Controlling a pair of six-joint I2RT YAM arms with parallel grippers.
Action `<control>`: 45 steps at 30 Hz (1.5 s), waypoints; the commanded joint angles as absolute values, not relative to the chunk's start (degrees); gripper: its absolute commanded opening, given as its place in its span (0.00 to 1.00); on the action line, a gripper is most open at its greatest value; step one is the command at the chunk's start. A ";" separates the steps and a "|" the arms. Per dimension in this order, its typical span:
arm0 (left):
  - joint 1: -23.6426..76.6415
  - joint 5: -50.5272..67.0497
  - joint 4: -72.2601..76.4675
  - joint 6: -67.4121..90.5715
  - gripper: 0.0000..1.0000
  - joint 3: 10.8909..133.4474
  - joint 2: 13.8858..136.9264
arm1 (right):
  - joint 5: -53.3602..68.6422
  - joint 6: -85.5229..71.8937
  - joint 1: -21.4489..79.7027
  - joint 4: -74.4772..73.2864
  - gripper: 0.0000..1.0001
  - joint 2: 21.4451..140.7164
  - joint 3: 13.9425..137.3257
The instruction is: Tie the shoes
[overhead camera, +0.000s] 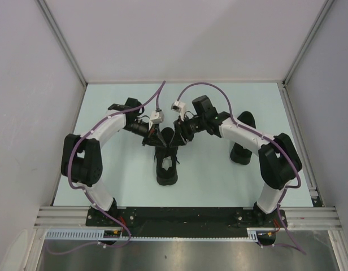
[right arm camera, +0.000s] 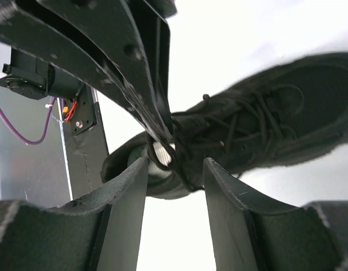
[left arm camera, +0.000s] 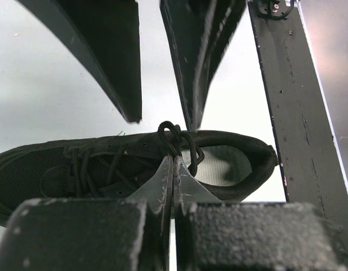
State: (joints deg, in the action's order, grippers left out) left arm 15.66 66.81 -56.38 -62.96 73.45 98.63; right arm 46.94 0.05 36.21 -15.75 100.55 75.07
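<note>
The black sneaker point(overhead camera: 168, 166) lies mid-table under both grippers. In the left wrist view it lies crosswise, with the grey insole point(left arm camera: 226, 164) to the right. My left gripper point(left arm camera: 174, 157) is shut on a black lace loop point(left arm camera: 173, 132) above the shoe's opening; it also shows in the top view point(overhead camera: 161, 137). My right gripper point(right arm camera: 175, 164) is open, its fingers on either side of the loop point(right arm camera: 157, 161) and the left gripper's tip. It holds nothing. It also shows in the top view point(overhead camera: 177, 137).
A second black shoe-like object point(overhead camera: 242, 138) lies at the right, partly hidden by the right arm. The black base rail point(overhead camera: 179, 217) runs along the near edge. White enclosure walls stand at the left, right and back.
</note>
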 commanded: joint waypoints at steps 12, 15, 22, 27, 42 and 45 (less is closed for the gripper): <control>15.56 70.66 -56.87 -66.97 0.00 76.03 99.23 | 46.06 2.46 39.02 -14.15 0.36 103.80 80.16; 15.56 70.75 -56.87 -66.88 0.00 76.02 99.23 | 46.14 2.64 39.02 -14.59 0.27 104.06 80.16; 15.38 70.58 -56.60 -66.62 0.05 75.41 98.36 | 46.14 1.32 38.76 -14.68 0.00 103.97 80.16; 11.27 70.14 -41.13 -55.87 0.35 68.39 90.29 | 46.67 -1.23 38.23 -14.24 0.00 103.71 79.19; 24.51 48.11 -32.18 -78.72 0.42 48.09 61.62 | 46.85 -8.00 37.71 -11.07 0.00 105.20 78.05; 29.17 44.30 -29.36 -83.56 0.43 44.39 59.94 | 47.02 -8.44 37.62 -11.25 0.00 105.47 78.05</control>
